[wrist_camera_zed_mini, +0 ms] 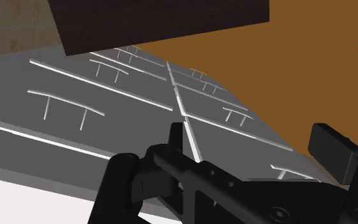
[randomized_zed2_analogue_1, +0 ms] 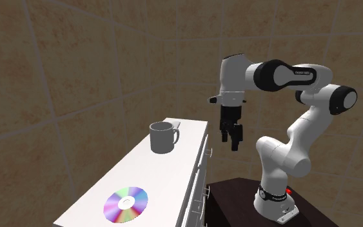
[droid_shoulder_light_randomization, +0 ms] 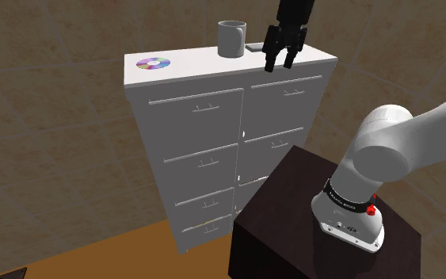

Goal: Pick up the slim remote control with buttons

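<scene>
Beige tiled walls back a white chest of drawers whose top carries a rainbow disc, a grey mug and, just beside the mug toward the shoulder view's right, a flat grey slab that I take to be the slim remote control. It lies flat and untouched on the top, partly hidden by the mug in the second exterior view.

The white arm reaches up from its dark stand. Its jaws are released: the two black fingers stand well apart with nothing between them, and they look down at the drawer fronts.

By my judgement the task has barely begun. The jaws hang near the remote but off the chest's front edge, so lining up over it, descending, closing and lifting all remain.
</scene>
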Controlling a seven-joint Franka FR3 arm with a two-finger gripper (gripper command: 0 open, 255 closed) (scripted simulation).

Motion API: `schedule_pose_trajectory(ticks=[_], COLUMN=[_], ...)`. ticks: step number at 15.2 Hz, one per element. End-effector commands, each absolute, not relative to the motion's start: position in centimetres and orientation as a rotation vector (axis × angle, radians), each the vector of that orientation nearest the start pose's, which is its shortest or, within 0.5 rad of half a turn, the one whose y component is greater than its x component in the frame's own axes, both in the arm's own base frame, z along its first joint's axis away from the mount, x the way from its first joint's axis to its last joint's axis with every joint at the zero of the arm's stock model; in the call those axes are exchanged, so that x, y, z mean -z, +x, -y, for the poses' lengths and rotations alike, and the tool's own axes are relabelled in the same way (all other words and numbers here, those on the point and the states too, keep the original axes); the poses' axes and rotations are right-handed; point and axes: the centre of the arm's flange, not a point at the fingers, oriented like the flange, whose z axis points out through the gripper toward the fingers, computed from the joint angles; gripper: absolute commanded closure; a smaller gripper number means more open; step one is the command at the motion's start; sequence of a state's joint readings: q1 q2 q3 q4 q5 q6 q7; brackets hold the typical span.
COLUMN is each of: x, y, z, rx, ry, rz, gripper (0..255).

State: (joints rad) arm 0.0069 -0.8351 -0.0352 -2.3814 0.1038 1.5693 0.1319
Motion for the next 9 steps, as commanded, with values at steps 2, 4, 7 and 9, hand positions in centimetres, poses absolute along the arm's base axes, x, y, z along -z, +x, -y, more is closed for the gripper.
schedule_pose_trajectory(ticks=[2, 4, 7, 9], x=[-59.4, -59.3, -59.3, -59.3], y=[29.3, 29.5, 30.1, 30.8], z=[1.3, 3.9, 7.6, 10.1], rx=[0.023, 0.021, 0.02, 0.018], ry=[-3.01, -3.022, -3.03, -3.028], rz=[-0.157, -0.027, 0.169, 0.3], gripper=[0, 0, 0, 0])
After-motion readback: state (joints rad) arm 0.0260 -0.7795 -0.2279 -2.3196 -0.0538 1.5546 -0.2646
